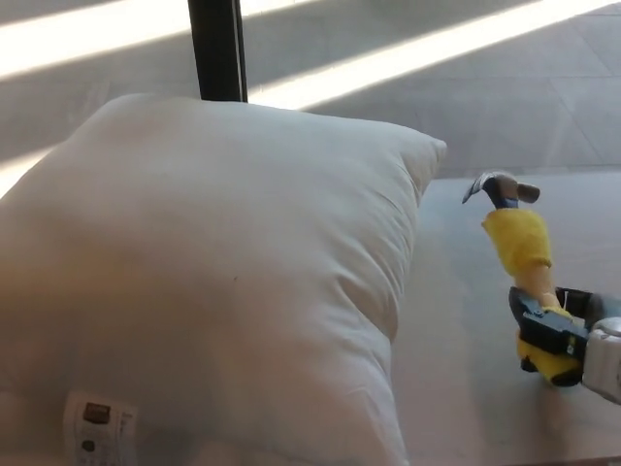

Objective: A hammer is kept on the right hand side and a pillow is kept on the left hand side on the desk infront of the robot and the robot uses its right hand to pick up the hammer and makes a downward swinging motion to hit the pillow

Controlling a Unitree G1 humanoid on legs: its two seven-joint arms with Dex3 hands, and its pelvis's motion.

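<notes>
A big white pillow (pixel 213 282) fills the left and middle of the head view, resting on the pale desk (pixel 466 320). To its right, my right hand (pixel 555 335) is shut on the hammer (pixel 524 262), gripping the lower part of its yellow handle. The handle leans slightly left and the dark metal head (pixel 500 186) points upward, just right of the pillow's far right corner and apart from it. My left hand does not show.
A black upright post (pixel 217 49) stands behind the pillow. Sunlit stripes cross the grey floor beyond the desk's far edge. A small printed tag (pixel 95 427) sits on the pillow's near left side.
</notes>
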